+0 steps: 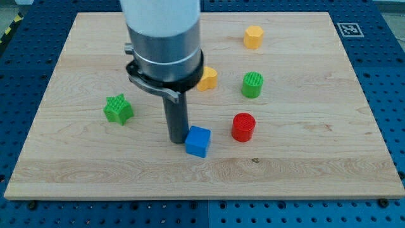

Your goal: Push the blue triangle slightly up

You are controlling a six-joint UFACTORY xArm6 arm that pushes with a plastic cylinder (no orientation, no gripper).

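- No blue triangle is visible; perhaps the arm hides it, I cannot tell.
- My tip (176,140) sits lower centre, touching a blue cube's (198,140) left side.
- No hand here, just a rod.
- The upward push looks not yet done.

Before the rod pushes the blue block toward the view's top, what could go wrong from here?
1. My tip stands at the left side of the blue block, not below it, so a push may likely send it to the view's right, toward the red cylinder block.
2. The yellow block lies above, half hidden by the arm; a long push could disturb it.
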